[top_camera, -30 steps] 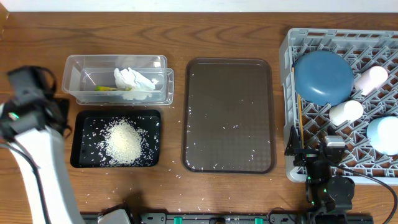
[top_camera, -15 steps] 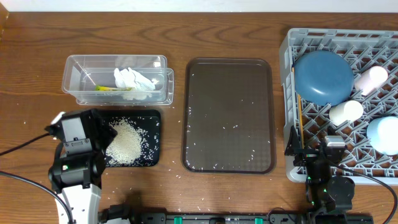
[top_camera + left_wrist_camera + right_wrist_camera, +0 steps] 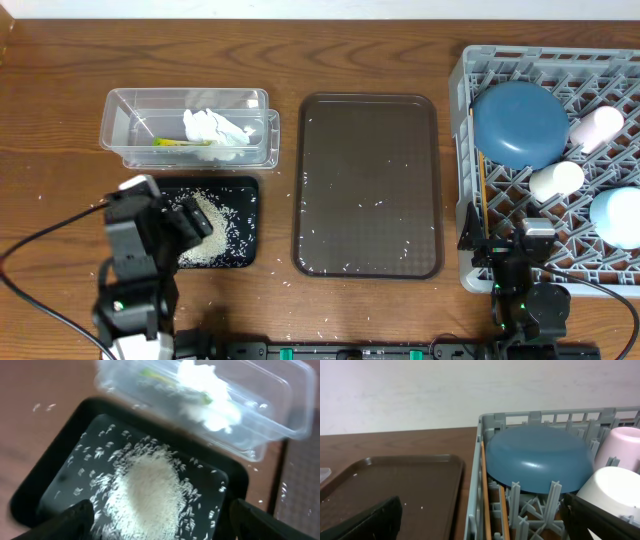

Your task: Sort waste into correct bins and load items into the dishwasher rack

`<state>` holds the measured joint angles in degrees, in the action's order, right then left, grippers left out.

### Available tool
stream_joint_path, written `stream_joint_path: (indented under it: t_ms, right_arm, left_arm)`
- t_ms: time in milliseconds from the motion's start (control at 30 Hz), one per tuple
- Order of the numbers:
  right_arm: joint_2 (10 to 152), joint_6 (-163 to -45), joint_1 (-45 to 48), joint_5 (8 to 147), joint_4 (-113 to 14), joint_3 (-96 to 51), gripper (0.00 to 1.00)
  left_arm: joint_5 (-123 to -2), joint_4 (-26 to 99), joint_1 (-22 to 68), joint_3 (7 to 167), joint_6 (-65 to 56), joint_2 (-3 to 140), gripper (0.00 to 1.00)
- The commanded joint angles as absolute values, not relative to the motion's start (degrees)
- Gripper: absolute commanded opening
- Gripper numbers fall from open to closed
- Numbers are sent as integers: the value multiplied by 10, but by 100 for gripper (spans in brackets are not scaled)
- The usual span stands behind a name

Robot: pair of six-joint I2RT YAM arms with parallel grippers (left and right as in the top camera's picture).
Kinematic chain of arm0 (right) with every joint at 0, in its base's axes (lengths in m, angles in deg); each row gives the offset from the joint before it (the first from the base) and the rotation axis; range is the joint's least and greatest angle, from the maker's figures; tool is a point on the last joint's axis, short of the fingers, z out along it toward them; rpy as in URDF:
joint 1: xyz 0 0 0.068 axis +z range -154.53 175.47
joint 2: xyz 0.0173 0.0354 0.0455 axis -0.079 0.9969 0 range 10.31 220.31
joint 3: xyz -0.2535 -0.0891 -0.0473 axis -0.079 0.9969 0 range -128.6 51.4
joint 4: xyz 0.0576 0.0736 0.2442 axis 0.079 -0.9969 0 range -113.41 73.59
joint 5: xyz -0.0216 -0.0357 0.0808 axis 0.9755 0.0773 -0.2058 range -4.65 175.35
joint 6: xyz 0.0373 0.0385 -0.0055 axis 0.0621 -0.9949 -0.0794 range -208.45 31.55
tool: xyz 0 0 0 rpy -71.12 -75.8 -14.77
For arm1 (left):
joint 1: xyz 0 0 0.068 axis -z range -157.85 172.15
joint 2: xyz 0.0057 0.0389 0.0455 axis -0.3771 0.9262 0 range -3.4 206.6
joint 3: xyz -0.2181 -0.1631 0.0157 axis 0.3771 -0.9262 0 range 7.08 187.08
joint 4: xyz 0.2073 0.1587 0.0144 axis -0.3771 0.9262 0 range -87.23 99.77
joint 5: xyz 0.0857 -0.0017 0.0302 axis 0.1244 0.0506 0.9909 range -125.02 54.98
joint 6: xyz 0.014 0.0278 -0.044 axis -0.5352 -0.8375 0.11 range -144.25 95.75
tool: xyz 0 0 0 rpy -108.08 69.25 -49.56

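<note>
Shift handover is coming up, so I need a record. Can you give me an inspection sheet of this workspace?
Surface: wooden table, stray grains near front edge.
Job's things: rice in black tray; napkin, wrapper in clear tub; blue dish, pink cup, white cup, light-blue bowl, chopsticks in rack.
Clutter: brown tray, grains scattered on it.
Grippers: left gripper open over the rice; right gripper open, empty, by rack.
Cables: left cable, right cable, trailing from arms.
Surroundings: white wall.

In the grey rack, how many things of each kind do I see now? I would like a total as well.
Dishes: 1, the blue dish
Bowls: 1, the light-blue bowl
Cups: 2, the pink cup and the white cup
Chopsticks: 2
Total: 6
</note>
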<state>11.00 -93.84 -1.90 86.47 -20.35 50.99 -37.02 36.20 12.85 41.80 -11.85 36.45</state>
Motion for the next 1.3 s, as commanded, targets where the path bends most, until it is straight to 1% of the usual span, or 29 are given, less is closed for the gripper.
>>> stream_joint_path:
  t_ms: [0, 200, 333, 600, 700, 833, 933, 1067, 1267]
  right_arm:
    - [106, -931, -27, 870, -205, 511, 99]
    - [106, -931, -27, 870, -205, 511, 99]
    - [106, -931, -27, 870, -205, 511, 99]
    - [106, -931, -27, 870, -205, 511, 99]
    - [106, -931, -27, 870, -205, 511, 99]
    - [106, -931, -27, 870, -205, 511, 99]
    - [106, -931, -27, 870, -205, 511, 99]
    - [106, -931, -27, 870, -205, 511, 99]
    - [106, -931, -27, 870, -205, 511, 99]
  left_arm:
    - [-419, 310, 133, 350, -186, 311, 89]
    - [-466, 149, 133, 221, -186, 213, 89]
    - [-479, 66, 134, 153, -180, 157, 89]
    - [-481, 18, 135, 97, -180, 61, 89]
    - [-481, -23, 135, 77, -180, 30, 89]
    - [-472, -18, 140, 73, -178, -9, 89]
    - [-459, 12, 142, 73, -178, -32, 89]
    - [-428, 63, 151, 73, -178, -33, 89]
    - [-418, 64, 154, 73, -191, -33, 89]
